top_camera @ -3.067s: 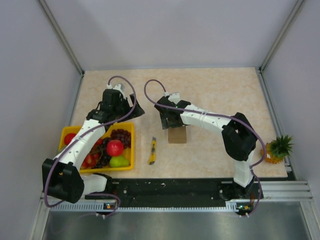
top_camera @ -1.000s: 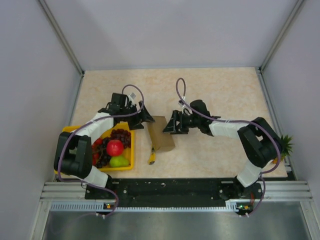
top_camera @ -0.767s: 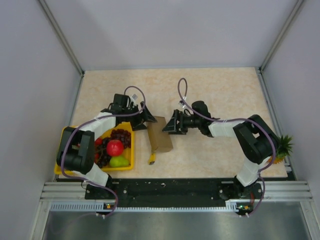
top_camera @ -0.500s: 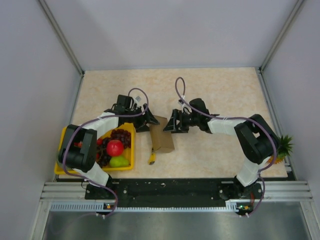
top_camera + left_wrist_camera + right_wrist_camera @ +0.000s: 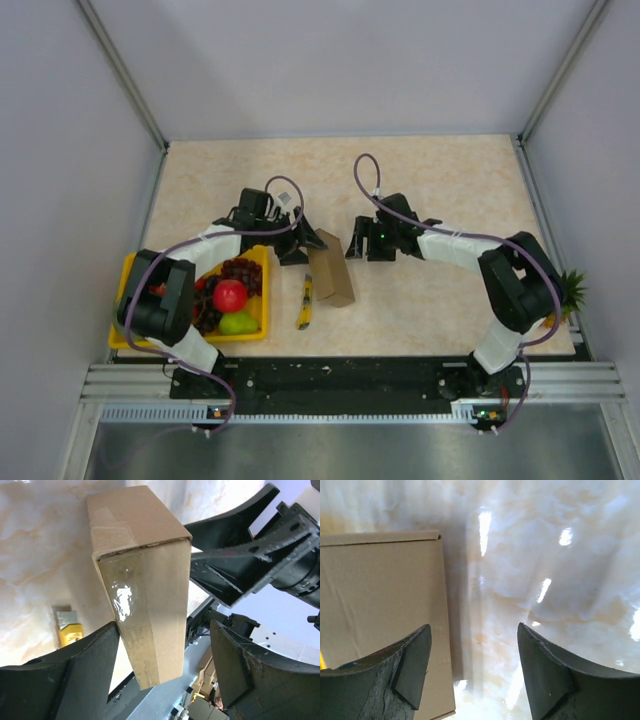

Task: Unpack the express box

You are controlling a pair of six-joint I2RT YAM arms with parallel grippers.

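The express box point(image 5: 333, 270) is a plain brown taped cardboard box standing on the table between my two grippers. My left gripper point(image 5: 306, 243) is open at the box's far left corner. In the left wrist view the box point(image 5: 145, 580) sits between its open jaws point(image 5: 164, 630), the left finger point(image 5: 85, 675) against its side and the right finger point(image 5: 240, 670) apart from it. My right gripper point(image 5: 357, 246) is open and empty just right of the box. In the right wrist view point(image 5: 472, 630) the box point(image 5: 380, 610) lies at the left.
A yellow utility knife point(image 5: 304, 302) lies just left of the box, also seen in the left wrist view point(image 5: 67, 627). The yellow fruit tray point(image 5: 265, 300) with fruit stands at the left front. A small pineapple point(image 5: 555, 297) sits at the table's right edge.
The box has moved left from the middle and turned. My left gripper has moved right onto the box's corner. My right gripper has swung round.
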